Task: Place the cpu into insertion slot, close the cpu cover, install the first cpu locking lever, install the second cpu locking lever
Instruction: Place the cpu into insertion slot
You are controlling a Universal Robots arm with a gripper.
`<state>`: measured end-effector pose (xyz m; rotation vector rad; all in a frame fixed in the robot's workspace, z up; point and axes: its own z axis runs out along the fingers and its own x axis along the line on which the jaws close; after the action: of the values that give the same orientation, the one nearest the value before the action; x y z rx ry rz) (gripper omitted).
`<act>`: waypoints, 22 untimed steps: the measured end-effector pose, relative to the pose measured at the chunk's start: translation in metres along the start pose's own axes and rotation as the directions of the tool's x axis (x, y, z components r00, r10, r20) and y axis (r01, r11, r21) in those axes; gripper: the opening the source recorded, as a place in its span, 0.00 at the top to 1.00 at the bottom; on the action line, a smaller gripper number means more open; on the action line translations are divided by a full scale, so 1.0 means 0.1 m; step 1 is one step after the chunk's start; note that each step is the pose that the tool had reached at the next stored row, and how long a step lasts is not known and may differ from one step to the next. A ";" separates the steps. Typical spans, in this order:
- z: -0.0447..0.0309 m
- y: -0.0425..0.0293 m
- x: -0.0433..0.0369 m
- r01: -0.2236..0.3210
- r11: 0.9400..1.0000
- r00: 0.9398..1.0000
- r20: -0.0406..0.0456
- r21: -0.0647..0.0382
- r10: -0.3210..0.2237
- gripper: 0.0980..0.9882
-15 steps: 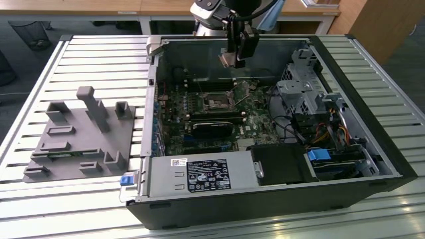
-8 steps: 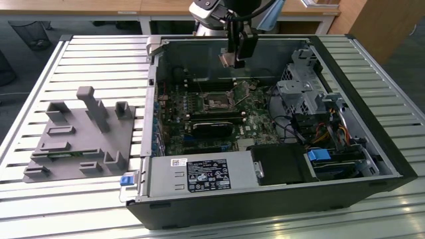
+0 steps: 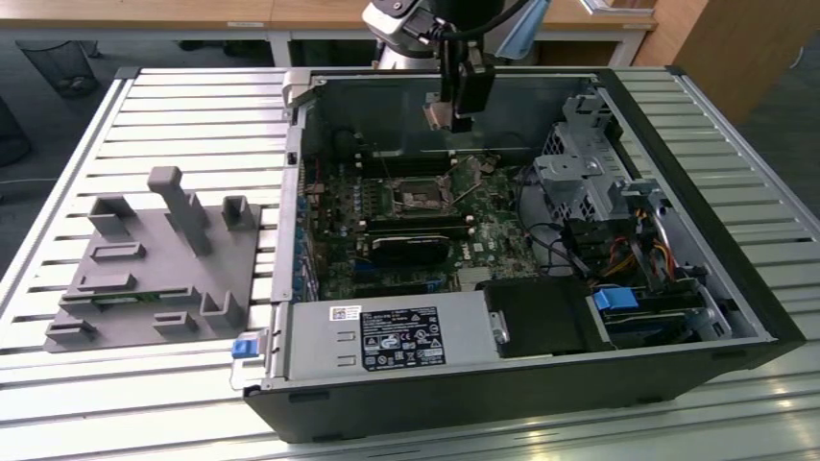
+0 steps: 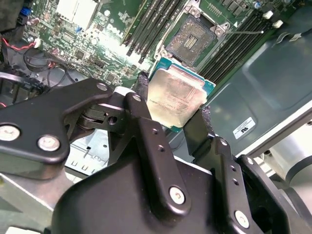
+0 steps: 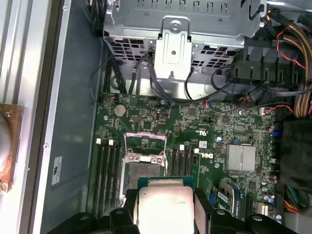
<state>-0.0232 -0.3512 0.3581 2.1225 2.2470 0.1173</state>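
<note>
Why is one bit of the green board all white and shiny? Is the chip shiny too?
In the second wrist view, light glares off the green circuit board, bleaching that patch; the cpu, held between the fingers, has a soft sheen. In the first wrist view the same board looks evenly lit, without glare.

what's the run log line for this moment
hand: shut on cpu | cpu: held over motherboard, short of insertion slot | insertion slot: uncovered, empty
</note>
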 end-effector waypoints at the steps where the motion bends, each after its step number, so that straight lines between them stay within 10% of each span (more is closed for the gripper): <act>1: 0.001 0.000 0.000 -0.005 1.000 1.000 0.000 0.000 0.005 0.50; 22: 0.013 -0.001 0.000 -0.128 0.992 0.992 0.012 -0.003 0.128 0.50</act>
<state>-0.0232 -0.3512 0.3568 2.2594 2.1021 0.1116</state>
